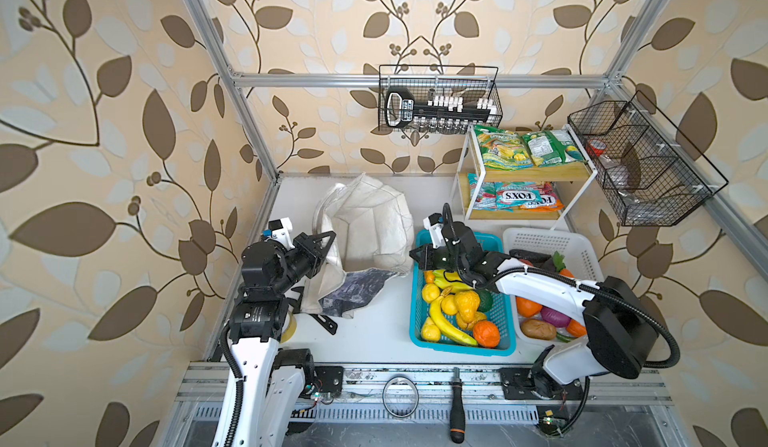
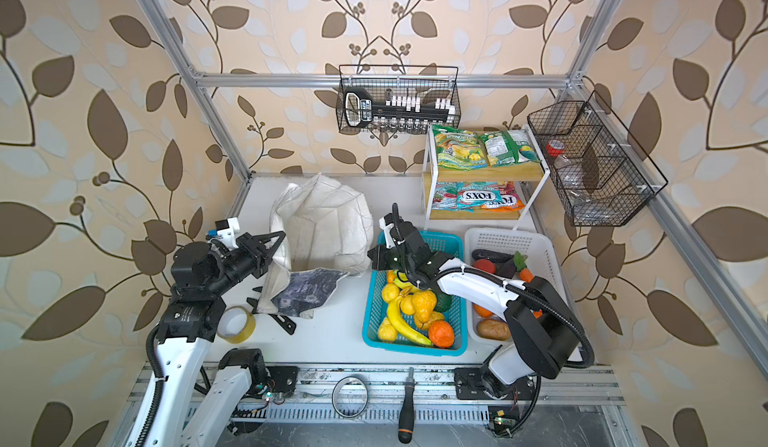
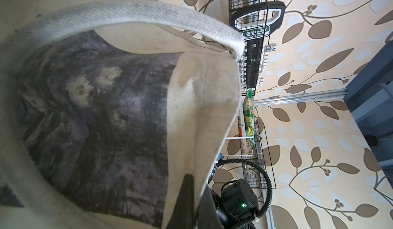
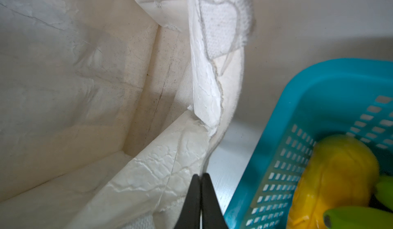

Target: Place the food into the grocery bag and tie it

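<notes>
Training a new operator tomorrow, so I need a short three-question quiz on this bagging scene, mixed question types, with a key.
1. True or false: the snack packets already lie inside the grocery bag.
2. Which holds the banana? A blue basket; B white basket; C wire basket.
3. Fill in: the left gripper is shut on the ____'s rim.
Key: 1 false, they lie on the rack's two shelves. 2 A. 3 grocery bag.
</notes>
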Tool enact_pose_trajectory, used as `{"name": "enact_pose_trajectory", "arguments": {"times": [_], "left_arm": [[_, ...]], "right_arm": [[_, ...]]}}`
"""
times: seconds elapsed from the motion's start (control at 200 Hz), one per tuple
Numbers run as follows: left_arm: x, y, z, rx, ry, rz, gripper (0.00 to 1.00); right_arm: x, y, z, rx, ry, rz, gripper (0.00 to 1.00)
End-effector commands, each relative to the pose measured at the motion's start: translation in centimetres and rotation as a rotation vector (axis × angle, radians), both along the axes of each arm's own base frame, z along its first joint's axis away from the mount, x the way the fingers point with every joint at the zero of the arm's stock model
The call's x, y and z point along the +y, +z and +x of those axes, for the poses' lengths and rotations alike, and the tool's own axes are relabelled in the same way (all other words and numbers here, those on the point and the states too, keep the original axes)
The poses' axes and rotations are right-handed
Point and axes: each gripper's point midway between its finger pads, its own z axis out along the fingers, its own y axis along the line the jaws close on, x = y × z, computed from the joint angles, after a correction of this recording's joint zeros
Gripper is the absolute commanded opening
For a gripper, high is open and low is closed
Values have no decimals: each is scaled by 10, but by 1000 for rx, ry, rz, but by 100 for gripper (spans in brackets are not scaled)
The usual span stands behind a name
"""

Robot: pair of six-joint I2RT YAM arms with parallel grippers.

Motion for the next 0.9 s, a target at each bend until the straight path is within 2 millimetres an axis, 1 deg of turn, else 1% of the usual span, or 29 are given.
{"name": "enact_pose_trajectory", "arguments": {"times": [0.0, 0.045, 0.115, 0.23, 0.285, 0.35, 0.42, 0.47, 0.52, 0.565, 0.625, 0.645, 0.695, 0.785, 0.86, 0.895], "left_arm": [[-8, 41, -13, -131, -47, -22, 0], [-8, 45, -14, -140, -44, -17, 0], [-6, 44, -15, -140, -38, 8, 0], [-5, 34, -13, -114, -36, 38, 0], [-4, 27, -12, -104, -30, 59, 0], [0, 18, -13, -92, -12, 121, 0], [11, 2, -16, -46, 30, 233, 0], [16, -3, -19, -37, 40, 322, 0], [27, -12, -22, 1, 79, 410, 0], [34, -16, -24, 19, 106, 459, 0], [30, -20, -22, 19, 78, 460, 0], [29, -23, -21, 24, 63, 464, 0], [29, -33, -22, 57, 47, 483, 0], [34, -46, -27, 83, 48, 538, 0], [41, -48, -33, 85, 76, 589, 0], [41, -48, -34, 80, 72, 598, 0]], "right_arm": [[-20, 39, -2, -85, -27, 20, 0], [-29, 51, -3, -110, -43, 13, 0], [-43, 66, -6, -135, -59, -4, 0], [-64, 86, -14, -165, -83, -14, 0], [-68, 91, -19, -168, -80, -16, 0], [-74, 95, -23, -166, -76, -38, 0], [-80, 97, -26, -173, -75, -64, 0], [-84, 94, -27, -166, -74, -78, 0], [-91, 88, -26, -149, -82, -94, 0], [-96, 84, -24, -141, -92, -103, 0], [-97, 82, -23, -142, -96, -102, 0], [-97, 81, -23, -139, -100, -114, 0], [-94, 84, -25, -155, -99, -143, 0], [-79, 89, -30, -163, -66, -143, 0], [-66, 91, -37, -168, -34, -181, 0], [-59, 90, -41, -156, -12, -183, 0]]}}
